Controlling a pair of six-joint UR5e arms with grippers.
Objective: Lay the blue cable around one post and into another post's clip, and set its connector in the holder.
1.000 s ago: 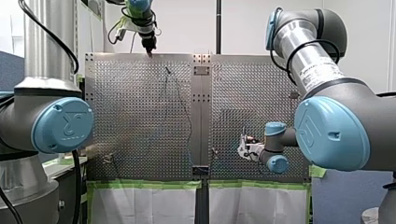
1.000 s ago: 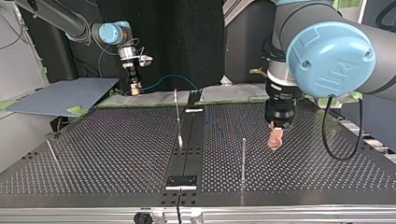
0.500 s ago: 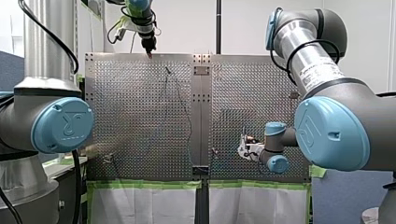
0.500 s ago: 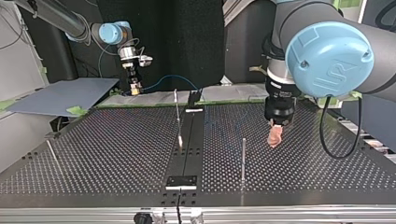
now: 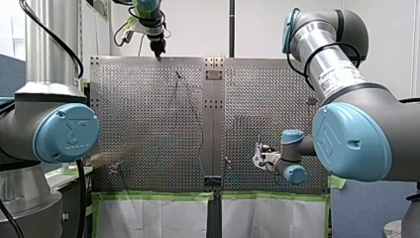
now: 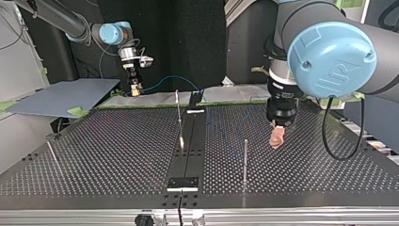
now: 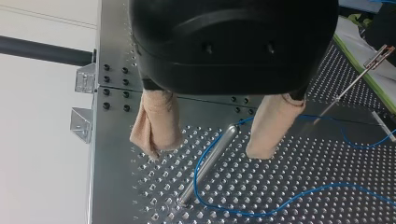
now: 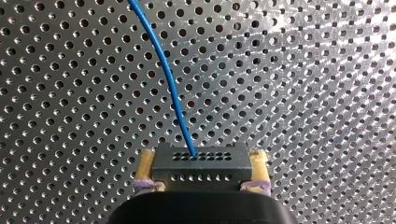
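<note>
The right gripper [image 6: 135,89] clamps the connector [image 8: 201,161], the left gripper [image 7: 205,150] stands spread astride the post [image 7: 200,176] the blue cable [image 7: 289,199] rounds; clipping likely follows, needing tension.

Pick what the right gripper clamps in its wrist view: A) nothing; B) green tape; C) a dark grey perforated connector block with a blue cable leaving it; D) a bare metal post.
C: the dark grey connector block sits between the yellow pads of the right gripper, blue cable leaving it.
</note>
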